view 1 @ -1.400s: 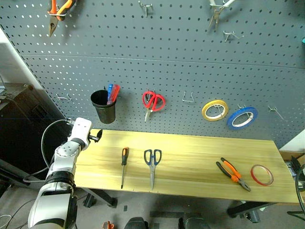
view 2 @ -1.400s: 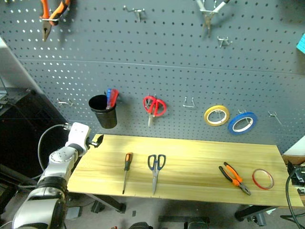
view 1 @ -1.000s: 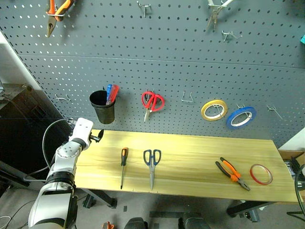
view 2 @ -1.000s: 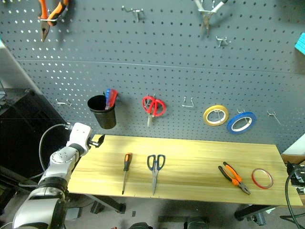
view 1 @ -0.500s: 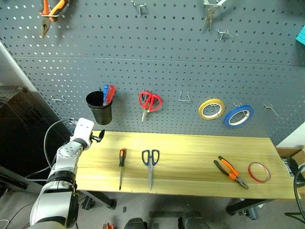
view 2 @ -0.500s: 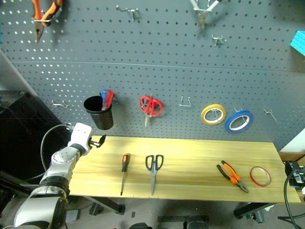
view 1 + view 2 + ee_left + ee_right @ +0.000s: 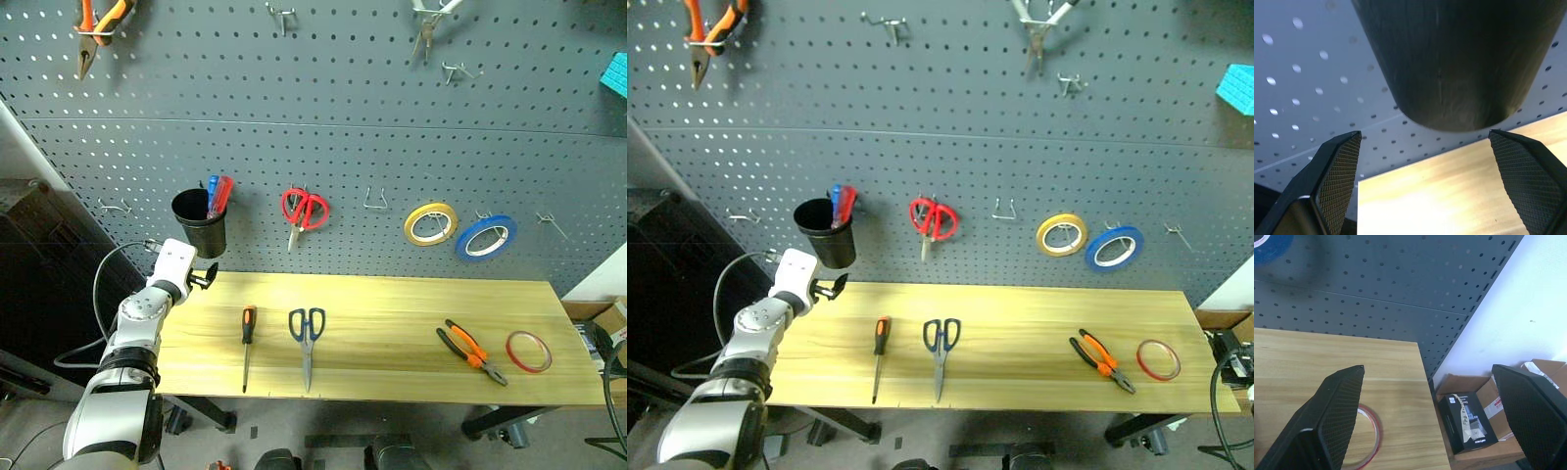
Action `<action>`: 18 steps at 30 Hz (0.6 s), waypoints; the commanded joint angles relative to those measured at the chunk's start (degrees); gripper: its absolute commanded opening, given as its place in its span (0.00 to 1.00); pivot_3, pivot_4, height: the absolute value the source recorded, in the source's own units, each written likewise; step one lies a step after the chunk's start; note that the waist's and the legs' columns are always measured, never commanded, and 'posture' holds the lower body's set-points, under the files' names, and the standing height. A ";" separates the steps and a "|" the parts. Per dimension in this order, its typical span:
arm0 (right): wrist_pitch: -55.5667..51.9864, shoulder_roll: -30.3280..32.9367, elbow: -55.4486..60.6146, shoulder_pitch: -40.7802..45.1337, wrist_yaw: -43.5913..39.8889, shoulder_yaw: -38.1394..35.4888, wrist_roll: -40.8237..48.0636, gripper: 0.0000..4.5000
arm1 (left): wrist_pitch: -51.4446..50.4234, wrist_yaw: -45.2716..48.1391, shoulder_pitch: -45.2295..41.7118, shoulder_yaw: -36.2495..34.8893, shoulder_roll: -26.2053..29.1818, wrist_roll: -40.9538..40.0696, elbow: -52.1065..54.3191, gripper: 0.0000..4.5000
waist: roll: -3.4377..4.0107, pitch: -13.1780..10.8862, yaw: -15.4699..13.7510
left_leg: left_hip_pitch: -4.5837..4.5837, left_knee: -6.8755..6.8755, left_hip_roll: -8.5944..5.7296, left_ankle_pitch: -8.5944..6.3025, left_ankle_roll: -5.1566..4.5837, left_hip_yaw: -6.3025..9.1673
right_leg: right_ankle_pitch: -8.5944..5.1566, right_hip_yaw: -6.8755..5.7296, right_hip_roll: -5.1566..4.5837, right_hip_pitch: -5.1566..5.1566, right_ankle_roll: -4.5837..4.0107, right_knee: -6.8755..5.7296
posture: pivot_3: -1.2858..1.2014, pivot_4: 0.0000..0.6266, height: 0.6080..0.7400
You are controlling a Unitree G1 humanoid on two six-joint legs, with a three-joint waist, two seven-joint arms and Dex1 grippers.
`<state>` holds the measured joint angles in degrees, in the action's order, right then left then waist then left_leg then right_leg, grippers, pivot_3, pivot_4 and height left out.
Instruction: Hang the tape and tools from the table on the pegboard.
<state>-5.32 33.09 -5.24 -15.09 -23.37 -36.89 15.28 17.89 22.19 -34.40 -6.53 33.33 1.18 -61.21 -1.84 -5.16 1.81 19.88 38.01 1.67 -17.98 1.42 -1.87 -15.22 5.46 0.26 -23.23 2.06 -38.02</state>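
Nearest edge of the table [image 7: 392, 387]: four items are lying flat, none hung yet. From the robot's left: screwdriver [image 7: 246, 345], blue-handled scissors [image 7: 307, 332], pliers [image 7: 471, 351], and red tape [image 7: 528, 351] near the right end.

Left gripper [image 7: 203, 278] is hovering at the table's left end, jaws apart, empty, just below the black cup [image 7: 199, 221]. Right gripper [image 7: 1430, 431] is sitting with jaws wide apart, empty, beside the tape.

Handling, judged: the tape is looking light, thin and rigid; pinching across the rim should work. The pliers are probably heaviest; grasp near the pivot. Scissors: finger loops for hooking.

Behind, the pegboard [image 7: 323, 147] is carrying free hooks.
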 commanded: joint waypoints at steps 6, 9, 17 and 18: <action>-1.79 -0.71 6.00 -1.47 -1.81 2.19 1.27 1.00 | -2.61 3.70 6.28 -2.03 -1.31 -4.40 9.79 0.99 | 0.04 0.02 0.18 | 0.00 -0.02 0.02 -0.01 -0.01 0.01 | 0.00 0.06 0.00 0.00 0.00 -0.02 | 0.52 0.15 1.00; -6.92 -1.03 11.32 -3.85 -3.91 5.69 2.60 1.00 | -6.99 4.42 12.89 -1.54 -2.79 -5.84 20.70 0.99 | 0.06 0.00 0.23 | 0.00 -0.02 0.10 -0.05 -0.06 0.04 | -0.01 0.07 0.00 0.01 0.01 -0.04 | 0.51 0.18 1.00; -19.74 0.09 23.00 -6.46 -4.12 13.68 1.77 1.00 | -21.92 12.84 22.54 7.29 -5.66 -7.34 50.50 0.99 | 0.18 -0.92 -0.36 | -0.01 0.12 0.12 -0.06 -0.08 0.20 | -0.04 0.01 -0.33 0.12 0.09 -0.06 | 0.51 0.27 1.00; -20.51 0.47 22.82 -5.50 -4.09 14.59 1.28 1.00 | -22.22 14.82 22.27 9.33 -5.83 -7.09 53.16 0.99 | 0.19 -1.09 -0.32 | -0.01 0.14 0.03 -0.05 -0.08 0.19 | -0.03 0.01 -0.32 0.12 0.12 -0.04 | 0.50 0.28 1.00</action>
<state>-24.35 32.21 15.85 -21.54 -27.64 -22.23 16.98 -3.30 33.96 -11.34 0.34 27.37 -5.33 -14.27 -1.64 -6.25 1.49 19.87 38.18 1.63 -18.03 1.34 -1.69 -15.25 5.47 -0.04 -23.09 2.18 -38.04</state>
